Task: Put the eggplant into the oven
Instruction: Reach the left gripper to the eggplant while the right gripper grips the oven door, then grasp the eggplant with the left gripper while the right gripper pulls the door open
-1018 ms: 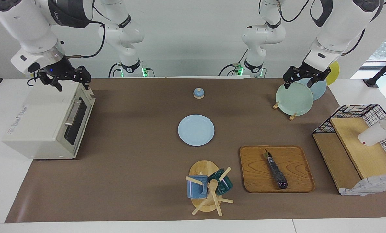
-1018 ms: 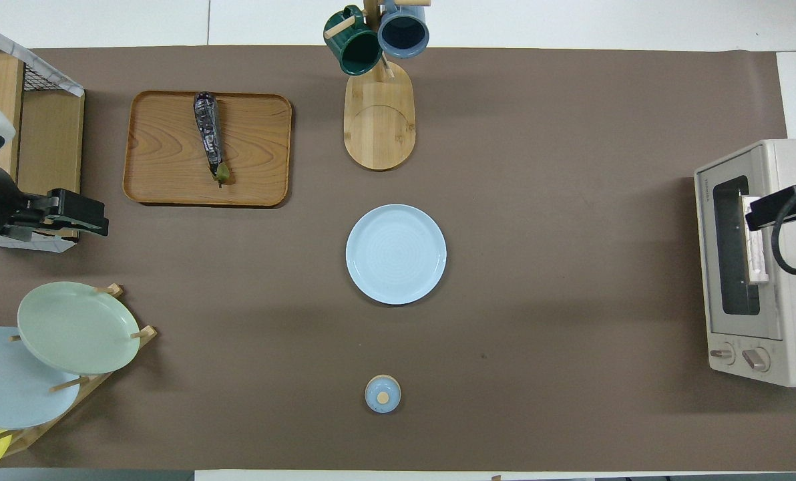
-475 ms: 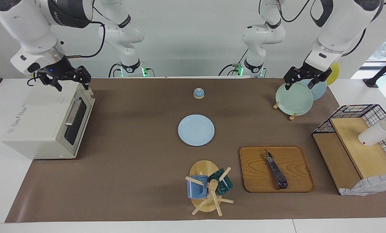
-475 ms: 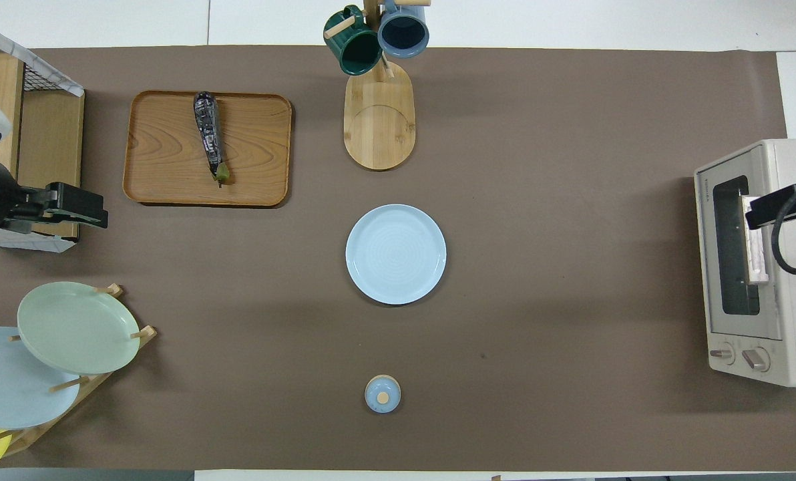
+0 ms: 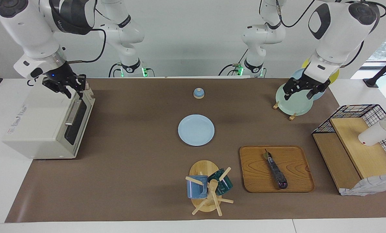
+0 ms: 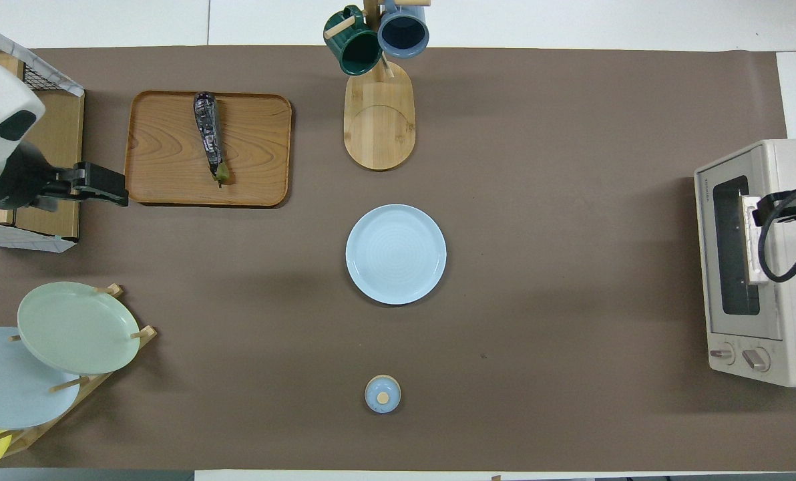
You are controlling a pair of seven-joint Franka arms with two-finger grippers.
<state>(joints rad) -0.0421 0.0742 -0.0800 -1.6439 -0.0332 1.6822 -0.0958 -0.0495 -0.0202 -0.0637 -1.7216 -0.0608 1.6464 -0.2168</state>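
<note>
On the tray [image 5: 296, 155], well apart from the oven [image 5: 40, 126], I see the eggplant [image 5: 276, 171] lying untouched. My left gripper [image 5: 299, 94] hangs open-jawed near the tray; my right gripper [image 5: 72, 90] hovers above the oven's top edge, jaws unclear.

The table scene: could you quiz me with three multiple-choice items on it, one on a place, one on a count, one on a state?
1. Where does the eggplant lie?
A. on the wooden tray
B. on the blue plate
C. in the oven

2. How many mugs hang on the mug tree?
A. one
B. two
C. four

3. What is the state of the oven door?
A. shut
B. wide open
C. removed

Answers: 1 A, it rests across the tray's wood. 2 B, a blue one and a dark green one. 3 A, the glass door sits flush with its handle up.
</note>
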